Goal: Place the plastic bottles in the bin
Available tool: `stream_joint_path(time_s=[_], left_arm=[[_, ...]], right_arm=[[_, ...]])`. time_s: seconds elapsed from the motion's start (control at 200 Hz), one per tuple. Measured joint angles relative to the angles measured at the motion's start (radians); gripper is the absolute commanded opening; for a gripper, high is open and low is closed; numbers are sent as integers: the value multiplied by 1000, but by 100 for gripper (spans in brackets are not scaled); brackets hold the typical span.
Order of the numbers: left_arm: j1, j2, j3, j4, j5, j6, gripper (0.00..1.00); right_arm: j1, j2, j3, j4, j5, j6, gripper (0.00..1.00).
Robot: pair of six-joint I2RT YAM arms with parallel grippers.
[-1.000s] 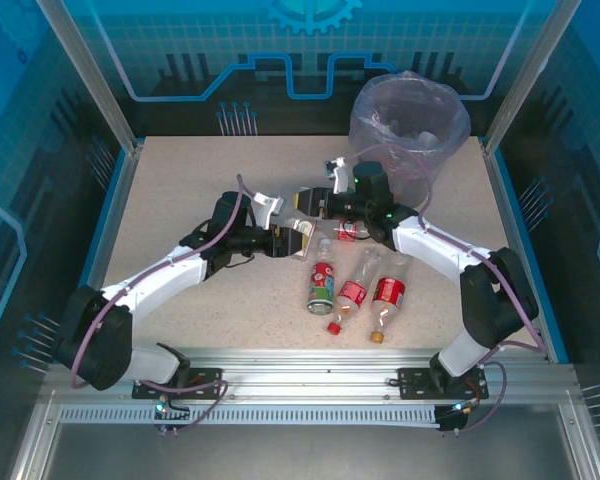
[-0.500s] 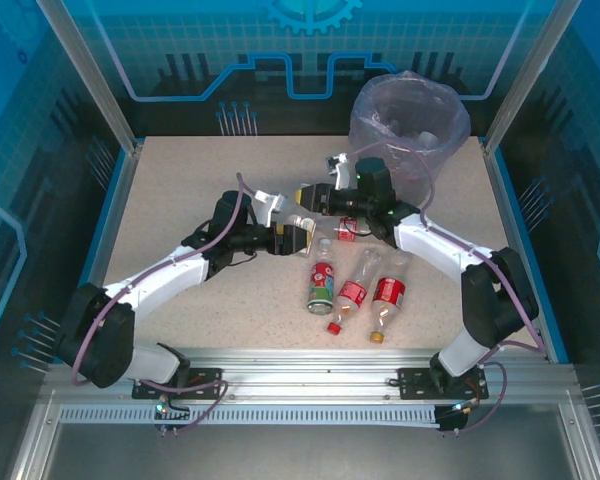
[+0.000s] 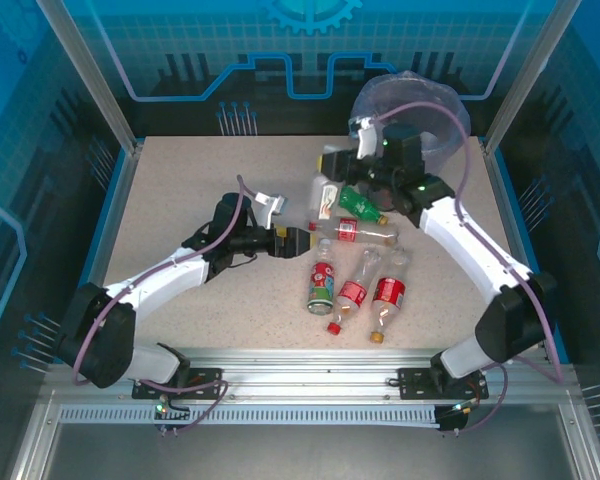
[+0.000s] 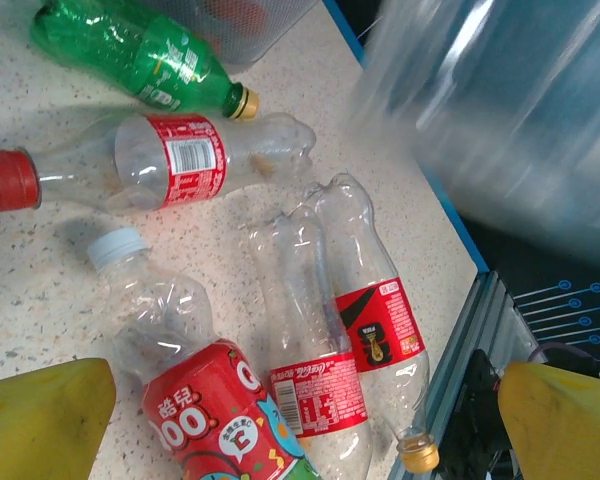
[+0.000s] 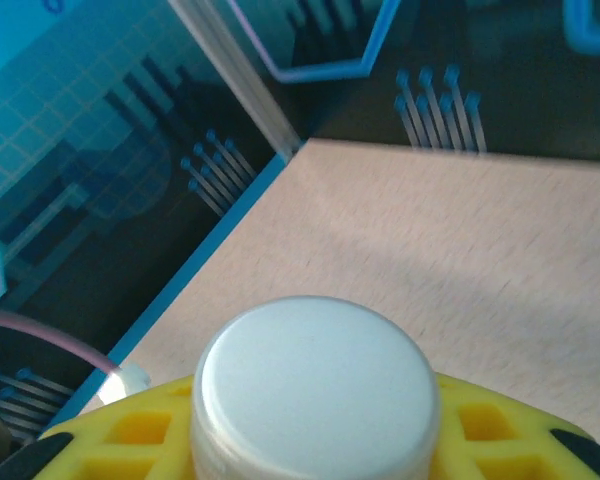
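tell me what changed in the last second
The right pincer, shut on a white-capped bottle, rose and swung back toward the bin, uncovering the green bottle on the table. The left pincer kept its place, open, and the three bottles at the front did not move.

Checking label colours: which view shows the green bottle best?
Left wrist: the green bottle lies close up on its side, with its label and yellowish cap clear. Top external shows the same bottle small, with no label detail.
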Motion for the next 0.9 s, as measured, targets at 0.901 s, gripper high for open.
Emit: stream_joint_path(time_s=[0.901], left_arm=[[-220, 132, 151, -417, -325, 4, 93]], right_arm=[[-189, 393, 528, 11, 743, -747, 11]])
